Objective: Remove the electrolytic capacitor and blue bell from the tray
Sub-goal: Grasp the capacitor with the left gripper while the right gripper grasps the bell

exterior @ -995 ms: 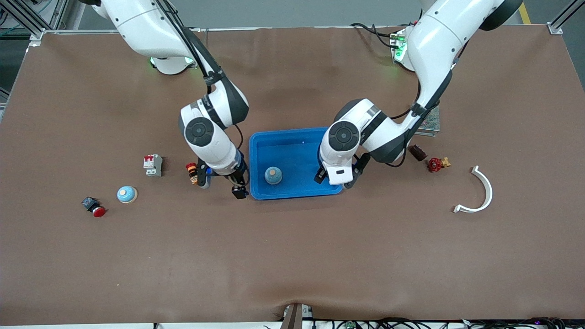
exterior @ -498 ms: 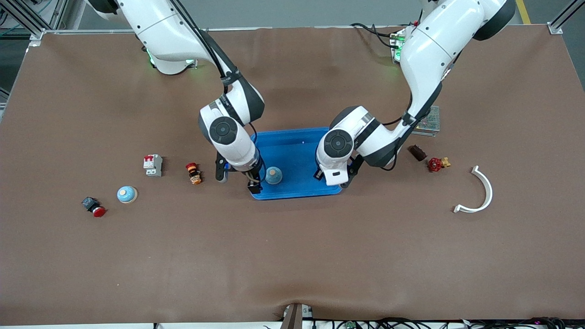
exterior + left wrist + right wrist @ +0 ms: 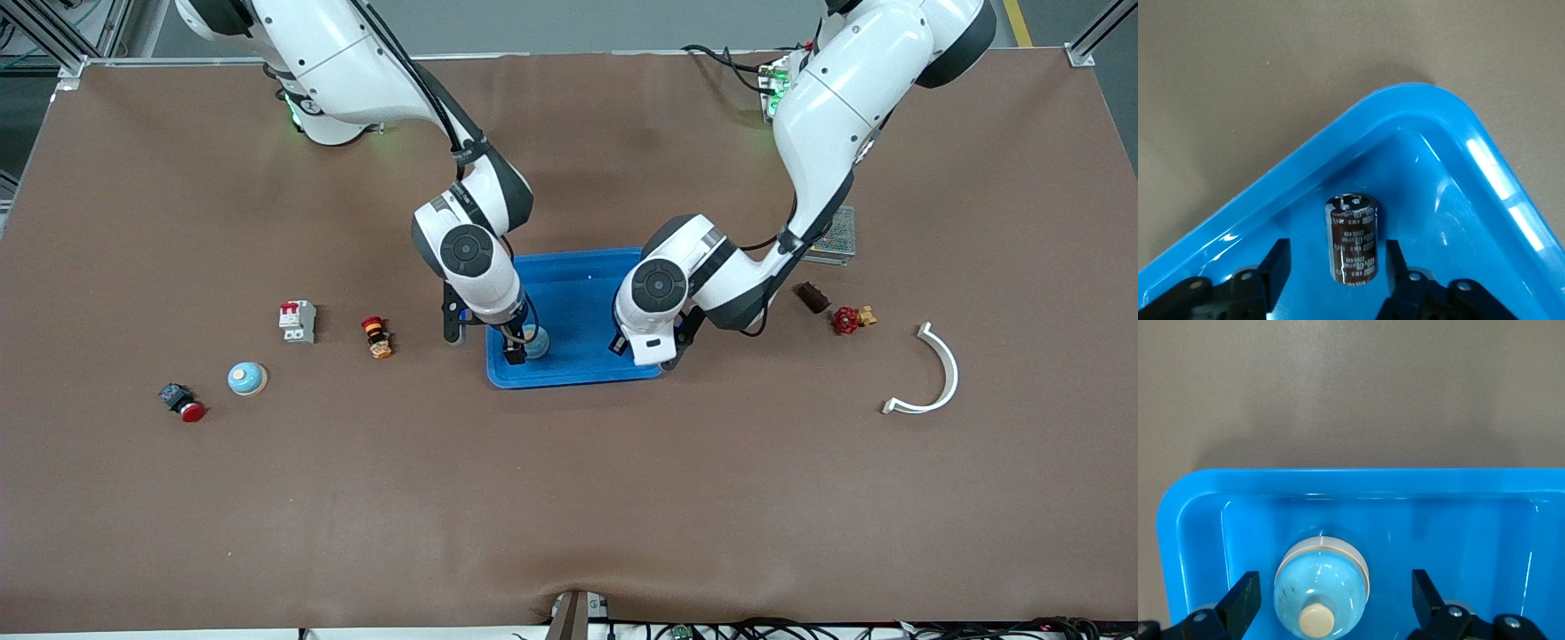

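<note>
Both pickups are in hand: in the blue tray (image 3: 578, 378), the left gripper (image 3: 1336, 277) straddles the electrolytic capacitor (image 3: 1353, 238) lying on its side without touching it, the right gripper (image 3: 1335, 600) stands wide around the blue bell (image 3: 1321, 585); next, close, then lift.

The right gripper (image 3: 516, 348) moved from the table beside the tray (image 3: 578, 267) to over the blue bell (image 3: 1321, 583), its fingers spread on both sides. The left gripper (image 3: 1336, 270) narrowed its fingers around the electrolytic capacitor (image 3: 1353, 239), and a gap remained on each side.
</note>
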Robot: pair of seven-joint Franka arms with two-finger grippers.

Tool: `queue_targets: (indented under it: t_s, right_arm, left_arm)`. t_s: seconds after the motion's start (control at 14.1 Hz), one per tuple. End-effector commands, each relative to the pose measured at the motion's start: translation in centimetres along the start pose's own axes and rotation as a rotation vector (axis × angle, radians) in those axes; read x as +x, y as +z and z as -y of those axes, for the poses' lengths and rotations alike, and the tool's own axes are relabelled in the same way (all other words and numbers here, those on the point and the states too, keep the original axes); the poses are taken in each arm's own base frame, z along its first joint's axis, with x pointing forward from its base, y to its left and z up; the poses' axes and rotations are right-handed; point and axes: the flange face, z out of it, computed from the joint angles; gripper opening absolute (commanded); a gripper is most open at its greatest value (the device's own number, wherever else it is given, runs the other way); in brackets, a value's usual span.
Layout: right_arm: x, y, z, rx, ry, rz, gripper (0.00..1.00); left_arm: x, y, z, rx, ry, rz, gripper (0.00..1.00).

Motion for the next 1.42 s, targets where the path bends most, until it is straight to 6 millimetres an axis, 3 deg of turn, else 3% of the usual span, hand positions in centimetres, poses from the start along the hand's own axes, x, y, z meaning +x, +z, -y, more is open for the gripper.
queue_targets:
  t_s: [0.0,0.07,0.28,0.5,0.85,1.07,1.14,1.35]
  right_arm:
    - [-0.7,0.2,1.1,0.025,0.016,-0.017,1.0]
    - [-0.4,0.5,1.4,0.029,0.021,-0.025,1.0]
    - [-0.2,1.0,2.3,0.038,0.024,-0.031,1.0]
    - [-0.1,1.2,2.9,0.047,0.03,-0.033,1.0]
    - [-1.1,1.2,2.3,0.047,0.023,-0.034,1.0]
    - [-2.0,1.3,1.7,0.048,0.007,-0.033,1.0]
    - [-2.1,1.4,1.6,0.045,0.004,-0.035,1.0]
    - [-2.6,1.5,1.2,0.045,-0.006,-0.036,1.0]
  left_arm:
    - [-0.1,0.2,-0.3,-0.02,-0.017,-0.016,0.52]
    - [-0.2,0.3,-0.3,-0.027,-0.017,-0.013,0.45]
    - [0.1,0.6,-0.5,-0.032,-0.02,-0.01,0.0]
    - [0.7,-1.4,-1.1,-0.063,-0.032,-0.007,0.0]
    - [1.6,-9.4,-0.7,-0.132,0.018,-0.068,0.0]
    - [6.6,-13.9,0.5,-0.106,0.103,-0.112,0.0]
    - [8.0,-14.6,1.0,-0.081,0.149,-0.121,0.0]
    - [15.4,-14.6,2.8,-0.008,0.196,-0.114,0.0]
